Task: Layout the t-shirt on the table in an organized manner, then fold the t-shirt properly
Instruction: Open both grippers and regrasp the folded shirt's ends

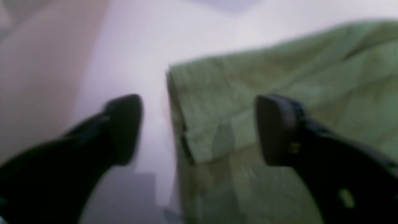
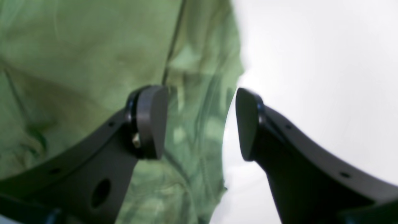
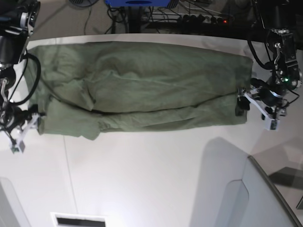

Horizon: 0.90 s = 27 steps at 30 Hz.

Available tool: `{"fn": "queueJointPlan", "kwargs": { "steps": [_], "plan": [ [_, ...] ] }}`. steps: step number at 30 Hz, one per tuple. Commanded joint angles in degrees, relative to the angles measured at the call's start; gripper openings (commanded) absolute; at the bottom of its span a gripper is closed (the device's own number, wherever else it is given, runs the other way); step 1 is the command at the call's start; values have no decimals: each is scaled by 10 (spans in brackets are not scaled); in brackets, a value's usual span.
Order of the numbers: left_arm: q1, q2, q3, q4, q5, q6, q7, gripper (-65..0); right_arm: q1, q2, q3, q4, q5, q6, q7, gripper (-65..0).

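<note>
The olive-green t-shirt lies as a long folded band across the far half of the white table. At the band's right end my left gripper stands open. In the left wrist view its fingers straddle a folded corner of the t-shirt, so the left gripper grips nothing. My right gripper is open at the band's left end. From the right wrist camera, the right gripper hangs over the t-shirt, whose edge runs between the spread fingers.
A grey angled panel rises at the near right corner. A dark slot sits at the near edge. Cables and a blue object lie beyond the table's far edge.
</note>
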<state>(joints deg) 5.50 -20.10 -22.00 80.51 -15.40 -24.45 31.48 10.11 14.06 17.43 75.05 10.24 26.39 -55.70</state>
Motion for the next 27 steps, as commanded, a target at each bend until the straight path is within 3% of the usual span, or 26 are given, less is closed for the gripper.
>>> {"fn": "queueJointPlan", "kwargs": {
  "steps": [1,6,14,21,24,27],
  "plan": [
    [-6,-12,-20,19,-5,4,-12,-12,19,6,-5,11,5,3,8,-315],
    [10,15,-72,43,-5,4,-11,-5,70,16,-52,-60,5,3,77,-315],
    [65,19,-77,45,-6,4,-14,-5,138,24,-95,-252,4,3,166,-315],
    [78,17,-77,45,-6,3,-15,-5,143,24,-96,-296,4,3,181,-329],
    [77,18,-77,45,-6,3,-15,-5,143,23,-96,-296,4,3,181,-462],
    [76,18,-77,44,-6,3,-15,-5,143,23,-96,-296,4,2,179,-645]
  ]
}}
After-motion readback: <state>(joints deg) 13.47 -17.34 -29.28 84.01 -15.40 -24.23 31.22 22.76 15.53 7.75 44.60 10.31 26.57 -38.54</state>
